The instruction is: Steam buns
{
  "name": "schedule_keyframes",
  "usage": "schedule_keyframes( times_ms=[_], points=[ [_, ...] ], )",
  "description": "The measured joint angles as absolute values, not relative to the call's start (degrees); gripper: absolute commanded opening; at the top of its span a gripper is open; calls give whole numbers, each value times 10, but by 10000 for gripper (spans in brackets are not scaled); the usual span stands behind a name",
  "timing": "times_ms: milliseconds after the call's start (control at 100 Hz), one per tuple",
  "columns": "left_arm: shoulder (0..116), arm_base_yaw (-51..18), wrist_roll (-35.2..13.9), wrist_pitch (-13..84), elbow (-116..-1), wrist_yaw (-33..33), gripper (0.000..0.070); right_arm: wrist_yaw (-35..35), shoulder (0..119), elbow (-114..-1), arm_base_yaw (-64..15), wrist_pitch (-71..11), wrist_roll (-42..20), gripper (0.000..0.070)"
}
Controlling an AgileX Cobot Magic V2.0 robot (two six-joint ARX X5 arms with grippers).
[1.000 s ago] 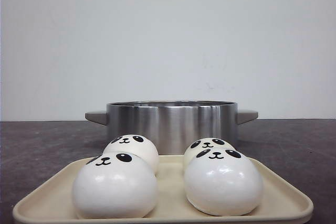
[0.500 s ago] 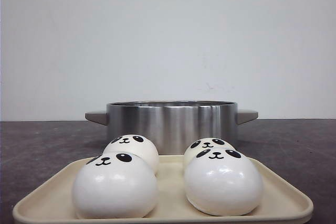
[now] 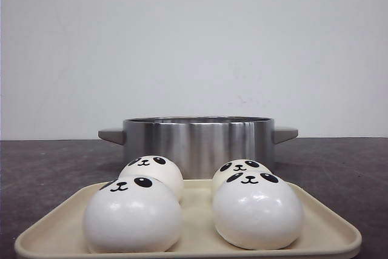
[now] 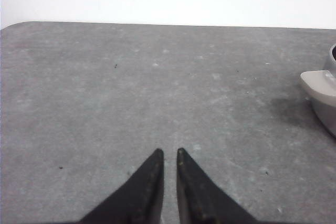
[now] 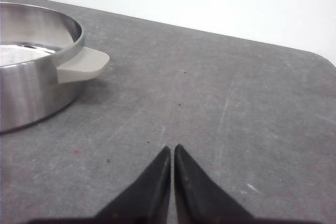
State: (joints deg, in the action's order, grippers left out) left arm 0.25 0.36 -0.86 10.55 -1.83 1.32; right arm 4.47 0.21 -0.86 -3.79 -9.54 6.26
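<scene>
Four buns sit on a cream tray [image 3: 327, 225] at the near edge of the grey bench [image 3: 48, 168]: the front left bun [image 3: 132, 215], the front right bun [image 3: 257, 210], the back left bun [image 3: 153, 173] and the back right bun [image 3: 237, 169]. Each front bun partly hides the one behind it, and all four panda faces tilt upward. Just beyond the tray stands a steel pot [image 3: 198, 142] with a pale handle on each side.

The left hand [image 4: 169, 153] hovers over bare bench, its two dark fingers nearly together with only a thin gap at the tips, and it holds nothing. Ahead of it and off to its inner side, one pot handle [image 4: 319, 85] shows at the edge of the view, well apart from the fingertips.

The right hand [image 5: 172, 148] is closed almost tip to tip, also with nothing between its fingers. The pot lies ahead of it and to one side, its handle [image 5: 81, 64] pointing toward the open bench in front of the fingers. None of the buns appears in either wrist view.
</scene>
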Motion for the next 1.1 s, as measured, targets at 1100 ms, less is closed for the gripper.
schedule_keyframes(
  times_ms=[1100],
  points=[
    [193,3,-252,265,-387,-191,6,180,185,-421,-38,-251,-113,4]
  ],
)
